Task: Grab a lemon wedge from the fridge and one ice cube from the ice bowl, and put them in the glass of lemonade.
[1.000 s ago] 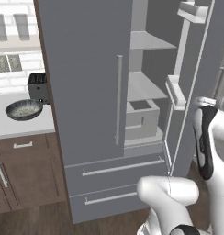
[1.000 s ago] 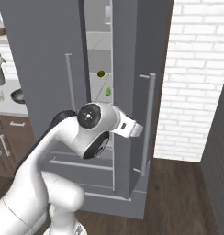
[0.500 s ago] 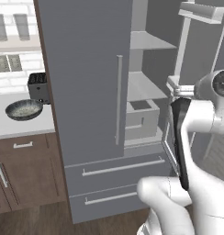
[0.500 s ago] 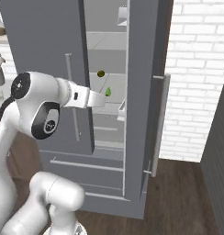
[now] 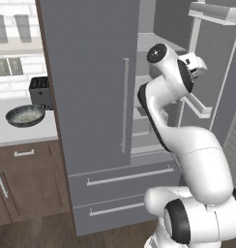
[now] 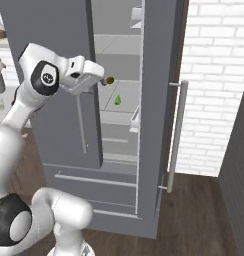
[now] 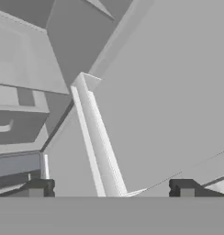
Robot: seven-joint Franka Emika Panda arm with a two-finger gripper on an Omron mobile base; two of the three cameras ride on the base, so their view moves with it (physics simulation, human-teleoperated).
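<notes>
While the lemon wedge [image 6: 117, 100] sits small and yellow-green on a pale shelf inside the open fridge [image 6: 159, 75], my fingers [image 7: 111, 188] stand wide apart and hold nothing; in the hand view their two dark tips flank a pale ridge of the fridge interior. A small dark round item [image 6: 110, 80] rests on the shelf above the wedge, just beside my hand's front end in the right base view. My arm reaches up into the fridge opening, past the closed left door with its long bar handle [image 5: 125, 104]. Off to the left, the ice bowl [image 5: 24, 116] lies on the counter [image 5: 13, 135], touching or just in front of the black toaster [image 5: 39, 90].
</notes>
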